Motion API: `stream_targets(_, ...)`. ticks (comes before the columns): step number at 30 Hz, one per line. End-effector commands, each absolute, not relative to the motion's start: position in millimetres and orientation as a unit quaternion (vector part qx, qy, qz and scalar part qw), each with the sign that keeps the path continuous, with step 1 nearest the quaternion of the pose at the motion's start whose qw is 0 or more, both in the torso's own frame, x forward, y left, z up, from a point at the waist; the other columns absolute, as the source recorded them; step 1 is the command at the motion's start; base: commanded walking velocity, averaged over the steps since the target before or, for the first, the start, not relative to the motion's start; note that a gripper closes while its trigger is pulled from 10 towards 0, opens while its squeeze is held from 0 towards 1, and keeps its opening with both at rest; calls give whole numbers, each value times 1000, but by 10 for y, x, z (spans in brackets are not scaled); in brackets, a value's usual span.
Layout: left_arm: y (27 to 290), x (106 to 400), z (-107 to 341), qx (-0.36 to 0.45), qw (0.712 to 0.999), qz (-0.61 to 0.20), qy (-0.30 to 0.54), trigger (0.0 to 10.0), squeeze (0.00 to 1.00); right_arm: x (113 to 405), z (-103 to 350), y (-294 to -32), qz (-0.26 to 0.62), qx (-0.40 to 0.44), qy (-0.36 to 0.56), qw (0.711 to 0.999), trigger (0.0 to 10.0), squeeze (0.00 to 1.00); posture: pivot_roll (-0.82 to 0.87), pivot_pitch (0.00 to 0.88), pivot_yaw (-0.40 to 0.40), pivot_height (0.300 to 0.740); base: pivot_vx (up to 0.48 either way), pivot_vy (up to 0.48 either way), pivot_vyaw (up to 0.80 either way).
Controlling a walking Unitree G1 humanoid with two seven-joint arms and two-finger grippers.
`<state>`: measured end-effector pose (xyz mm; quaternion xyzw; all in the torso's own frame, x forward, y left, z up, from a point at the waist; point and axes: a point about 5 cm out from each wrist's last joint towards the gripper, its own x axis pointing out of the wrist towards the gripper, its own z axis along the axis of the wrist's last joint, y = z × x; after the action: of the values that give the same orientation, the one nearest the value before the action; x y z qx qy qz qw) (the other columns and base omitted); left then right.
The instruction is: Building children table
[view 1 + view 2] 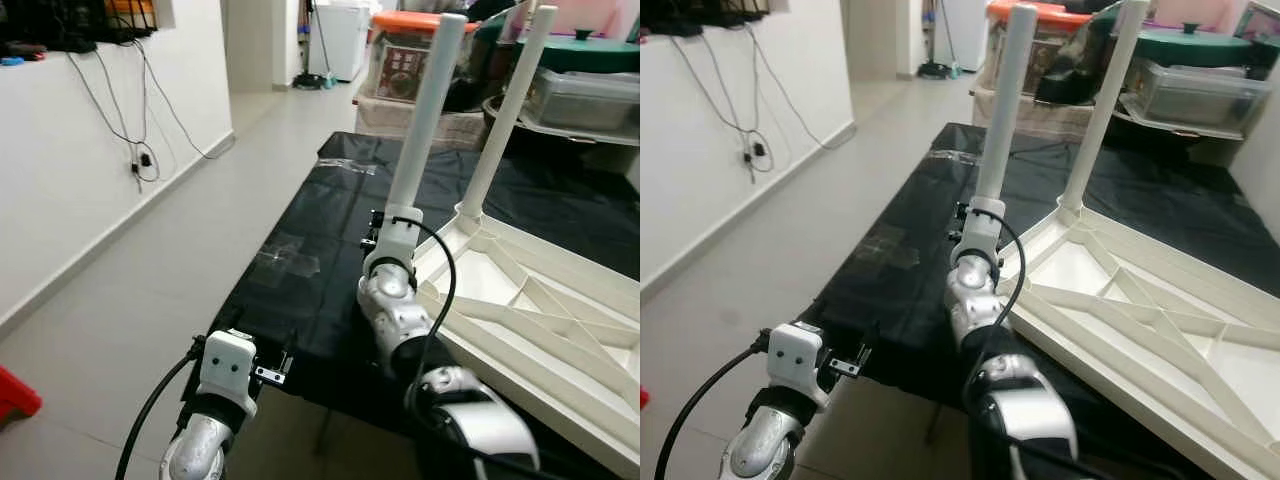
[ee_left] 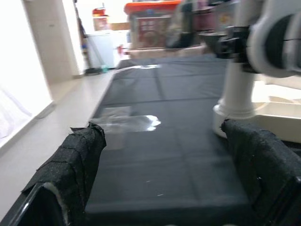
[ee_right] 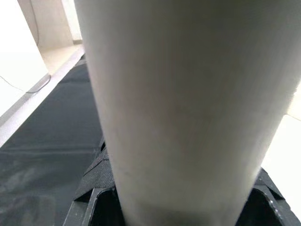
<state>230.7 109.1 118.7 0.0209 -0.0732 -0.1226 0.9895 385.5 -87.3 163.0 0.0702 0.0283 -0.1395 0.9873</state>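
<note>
Right tool (image 3: 178, 207) clenches the upright table leg (image 1: 428, 110); left tool (image 2: 169, 174) gapes released over black cloth (image 2: 164, 141)

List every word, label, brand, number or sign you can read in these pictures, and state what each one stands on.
None can be read.
Dark red label on the clear plastic storage box with an orange lid: print shows, too small and blurred to read.
White plastic table leg held by the right end effector: no markings visible.
Black cloth-covered work surface: no text, only clear tape patches.
</note>
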Motion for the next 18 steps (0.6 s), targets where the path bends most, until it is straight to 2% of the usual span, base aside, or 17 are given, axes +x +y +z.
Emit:
stream_targets(1,1083,2307,1158,23,990,-126,-65,10000,0,3802,1591,-743,-102,97,28,990,10000,949,128,0,-72,740,0,0,0)
stream_targets(2,1083,2307,1158,23,990,-126,-65,10000,0,3802,1591,-743,-102,97,28,990,10000,949,128,0,-72,740,0,0,0)
stream_targets(3,1082,2307,1157,23,990,-126,-65,10000,0,3787,1612,-655,-69,102,17,992,10000,1000,127,0,-71,740,0,0,0)
stream_targets(6,1079,2306,1153,23,990,-126,-64,10000,0,3767,1637,-606,-47,89,-4,995,10000,1000,130,0,-75,740,0,0,0)
stream_targets(7,1078,2307,1150,23,990,-126,-64,10000,0,3766,1659,-595,-12,86,-27,996,10000,0,128,0,-73,740,0,0,0)
stream_targets(8,1078,2307,1150,23,990,-126,-64,10000,0,3766,1659,-595,-12,86,-27,996,10000,0,128,0,-73,740,0,0,0)
stream_targets(11,1077,2311,1147,22,990,-126,-64,10000,0,3773,1698,-603,86,107,-49,989,10000,0,123,0,-69,740,0,0,0)
stream_targets(12,1077,2311,1147,22,990,-126,-64,10000,0,3773,1698,-603,86,107,-49,989,10000,0,123,0,-69,740,0,0,0)
stream_targets(14,1077,2316,1144,22,990,-127,-64,10000,0,3803,1680,-633,189,101,-30,976,10000,0,118,0,-67,740,0,0,0)
stream_targets(15,1077,2316,1144,22,990,-127,-64,10000,0,3803,1680,-633,189,101,-30,976,10000,0,118,0,-67,740,0,0,0)
stream_targets(17,1078,2319,1141,22,989,-129,-63,10000,0,3808,1650,-654,292,90,1,952,10000,0,114,0,-63,740,0,0,0)
stream_targets(18,1078,2319,1141,22,989,-129,-63,10000,0,3808,1650,-654,292,90,1,952,10000,0,114,0,-63,740,0,0,0)
